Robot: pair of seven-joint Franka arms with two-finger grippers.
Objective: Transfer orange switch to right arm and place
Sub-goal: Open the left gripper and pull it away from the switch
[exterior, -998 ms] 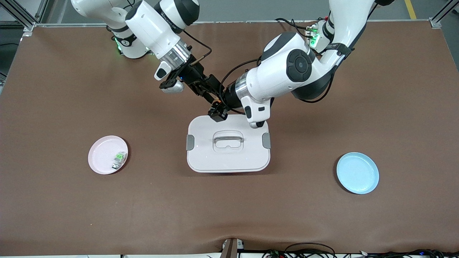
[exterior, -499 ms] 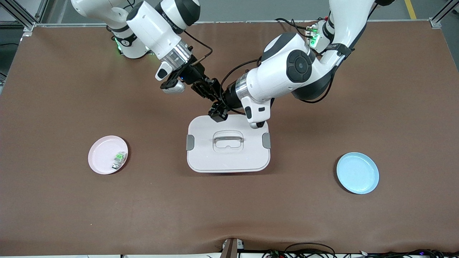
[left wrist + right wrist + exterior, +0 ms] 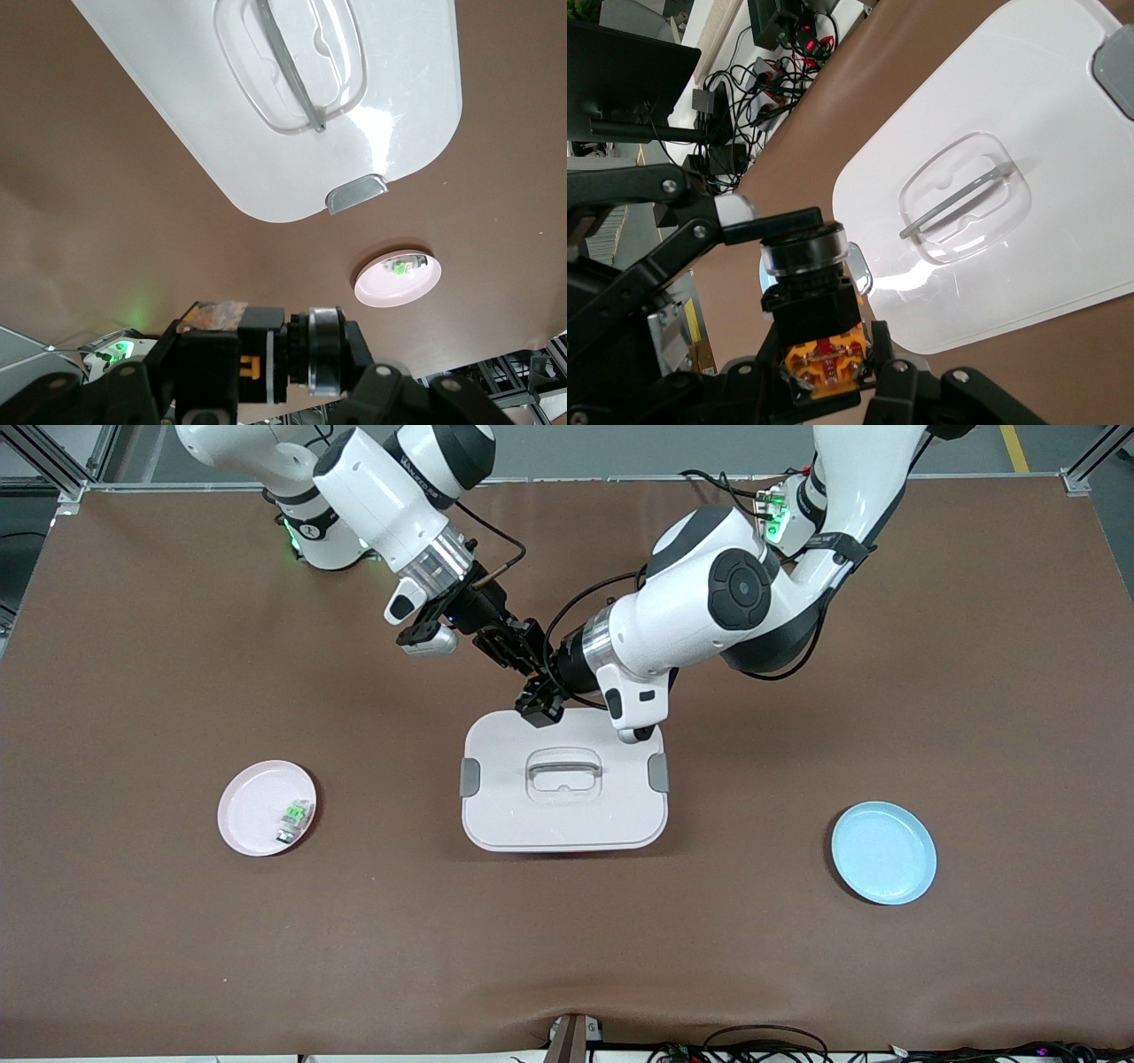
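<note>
Brown table (image 3: 177, 957): right gripper (image 3: 523, 657) has closed in on orange switch (image 3: 819, 305), both grippers now clamping it, left gripper (image 3: 542, 689) included, above white lid (image 3: 563, 815); handover midway.

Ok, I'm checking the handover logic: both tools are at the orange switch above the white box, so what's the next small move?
Probably open the left tool slightly and let go. The right tool appears clamped on the orange base of the orange switch, and the left tool grips the same switch, over the white box. The switch cannot go with the right arm until one grip lets go.
</note>
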